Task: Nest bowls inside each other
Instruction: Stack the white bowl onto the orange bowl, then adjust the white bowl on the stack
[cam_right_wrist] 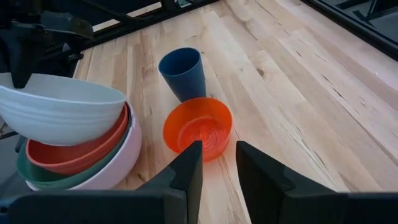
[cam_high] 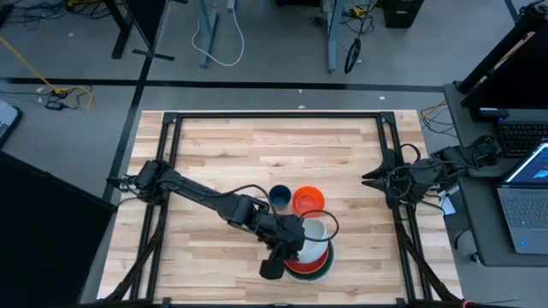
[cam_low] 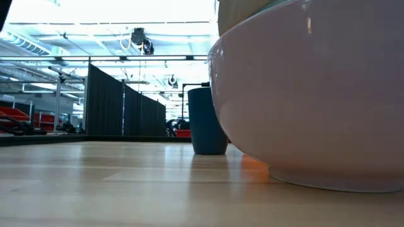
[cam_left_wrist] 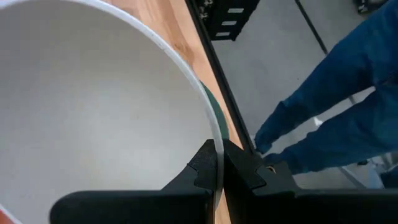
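Pinching the small white bowl [cam_right_wrist: 59, 106] by its rim, the left gripper [cam_left_wrist: 217, 174] holds it tilted right over the red bowl [cam_right_wrist: 74, 155] in the stack, while the right gripper [cam_right_wrist: 217, 165] waits at the table's right edge, jaws partly open and empty.

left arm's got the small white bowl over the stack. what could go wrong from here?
1. The left gripper pinches only the small white bowl's rim, and the bowl sits tilted in the red bowl; released now, it may seat crooked.
2. The orange bowl and blue cup stand close by; a wide retreat could knock them.
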Controlling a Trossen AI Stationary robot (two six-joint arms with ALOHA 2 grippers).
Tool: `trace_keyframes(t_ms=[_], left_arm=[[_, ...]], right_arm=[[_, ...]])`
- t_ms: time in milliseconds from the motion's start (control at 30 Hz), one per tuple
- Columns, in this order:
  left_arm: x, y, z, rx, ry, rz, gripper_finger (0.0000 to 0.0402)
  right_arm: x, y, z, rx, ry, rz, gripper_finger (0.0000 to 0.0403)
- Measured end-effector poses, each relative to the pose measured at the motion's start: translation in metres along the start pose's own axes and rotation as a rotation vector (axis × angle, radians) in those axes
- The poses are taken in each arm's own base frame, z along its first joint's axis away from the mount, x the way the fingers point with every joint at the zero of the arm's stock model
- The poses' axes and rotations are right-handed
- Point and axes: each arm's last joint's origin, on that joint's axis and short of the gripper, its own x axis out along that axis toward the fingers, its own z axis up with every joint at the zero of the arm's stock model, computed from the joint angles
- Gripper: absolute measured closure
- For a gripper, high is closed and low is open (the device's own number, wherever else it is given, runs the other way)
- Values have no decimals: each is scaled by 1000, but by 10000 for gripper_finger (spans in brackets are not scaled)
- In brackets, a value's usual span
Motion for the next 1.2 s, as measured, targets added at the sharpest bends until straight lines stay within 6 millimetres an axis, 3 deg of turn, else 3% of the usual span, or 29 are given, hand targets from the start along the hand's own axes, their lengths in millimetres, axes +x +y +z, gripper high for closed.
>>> trace_keyframes(t_ms=[467,800,1200], left_arm=[[-2,10,3,-71,-5,-50,401],[28,18,-7,-119,51,-99,357],[25,15,4,-169,-43,-157,344]], right_arm=[[0,1,1,11,-12,8,321],[0,1,2,18,-21,14,321],[0,1,2,17,-18,12,321]])
